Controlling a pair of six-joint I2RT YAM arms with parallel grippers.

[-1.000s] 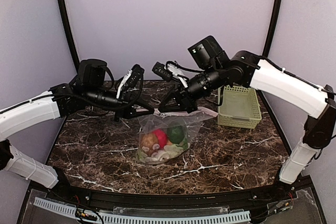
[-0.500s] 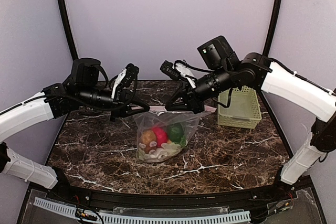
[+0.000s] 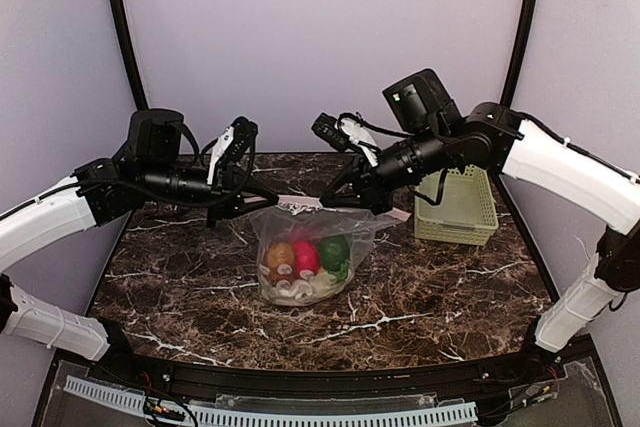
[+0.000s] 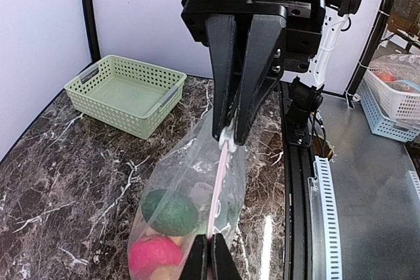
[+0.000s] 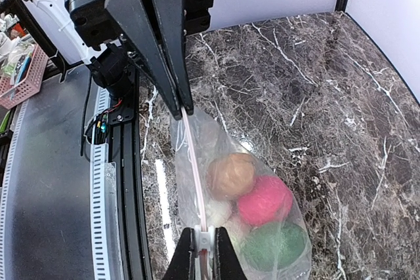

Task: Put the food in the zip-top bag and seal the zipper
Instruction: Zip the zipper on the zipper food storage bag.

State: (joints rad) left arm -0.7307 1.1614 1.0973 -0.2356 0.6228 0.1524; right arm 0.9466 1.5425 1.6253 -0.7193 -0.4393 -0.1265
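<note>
The clear zip-top bag (image 3: 310, 237) hangs upright between my two grippers, its bottom resting on the marble table. Inside are an orange (image 3: 281, 257), a red apple (image 3: 305, 259), a green apple (image 3: 334, 251) and pale pieces (image 3: 295, 290). The pink zipper (image 3: 305, 203) runs taut along the top. My left gripper (image 3: 271, 199) is shut on the zipper's left end (image 4: 210, 248). My right gripper (image 3: 345, 199) is shut on the white slider (image 5: 205, 240) partway along it. The zipper (image 5: 195, 168) shows as one thin line between them.
The pale green lattice basket (image 3: 456, 205) stands at the back right of the table, also in the left wrist view (image 4: 125, 93). A black rail and a perforated white strip (image 3: 250, 412) run along the table's near edge.
Both grippers have moved apart and slightly up, the left one leftward, the right one rightward. The bag looks much as before, with its zipper stretched straight.
</note>
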